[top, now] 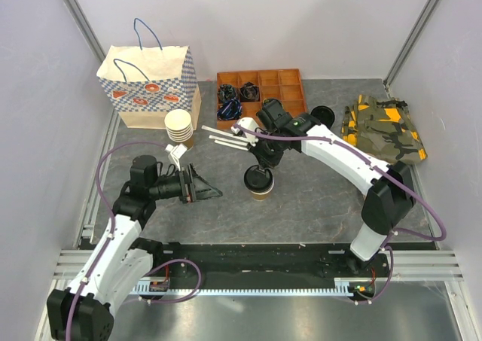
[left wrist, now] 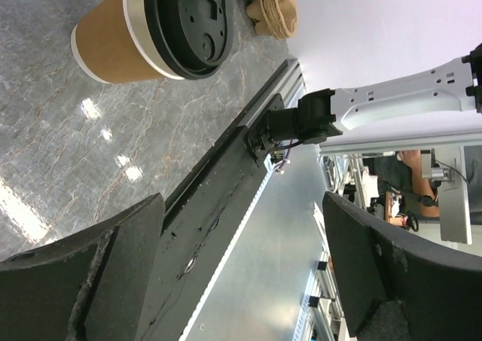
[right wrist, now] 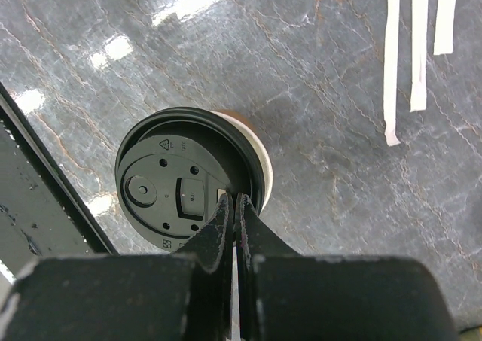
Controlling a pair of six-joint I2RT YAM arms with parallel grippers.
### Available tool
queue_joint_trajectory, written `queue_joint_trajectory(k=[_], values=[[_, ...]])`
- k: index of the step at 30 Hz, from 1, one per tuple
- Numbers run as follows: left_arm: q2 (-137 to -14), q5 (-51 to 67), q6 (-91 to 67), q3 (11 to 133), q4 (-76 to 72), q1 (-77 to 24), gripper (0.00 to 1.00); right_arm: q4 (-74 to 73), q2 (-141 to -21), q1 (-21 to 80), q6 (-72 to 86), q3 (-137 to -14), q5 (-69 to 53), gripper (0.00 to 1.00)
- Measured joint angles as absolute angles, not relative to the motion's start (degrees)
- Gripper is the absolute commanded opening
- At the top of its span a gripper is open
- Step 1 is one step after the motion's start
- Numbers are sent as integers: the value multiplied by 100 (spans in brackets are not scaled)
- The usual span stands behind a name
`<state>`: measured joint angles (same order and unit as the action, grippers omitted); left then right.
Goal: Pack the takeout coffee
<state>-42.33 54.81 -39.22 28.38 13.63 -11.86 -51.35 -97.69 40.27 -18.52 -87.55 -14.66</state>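
While the right gripper [right wrist: 232,199] is clenched, with nothing between its fingers, its tips sit over the rim of the black lid [right wrist: 181,198]; contact not discernible. The takeout coffee [top: 258,181] stands upright on the table [top: 316,205] directly under those jaws. The left gripper [left wrist: 242,202] is spread wide and empty, with the cup ahead of its tips, clear of them.

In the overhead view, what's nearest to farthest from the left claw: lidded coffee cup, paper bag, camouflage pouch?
From the left gripper:
1. lidded coffee cup, mid-table, to its right.
2. paper bag, back left.
3. camouflage pouch, far right.
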Motion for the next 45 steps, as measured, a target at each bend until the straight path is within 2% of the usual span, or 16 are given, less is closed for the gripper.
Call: queue_joint_trajectory(k=[28,45], values=[[-4558,5581,-3933,2840,1181,-1267,88,-4401,-9756,3800,-1973,-8034,-1872,0],[-4646,5566,-3931,2840,1177,-1378,87,-4563,-9747,3756,-2056,-8082,-1955,0]])
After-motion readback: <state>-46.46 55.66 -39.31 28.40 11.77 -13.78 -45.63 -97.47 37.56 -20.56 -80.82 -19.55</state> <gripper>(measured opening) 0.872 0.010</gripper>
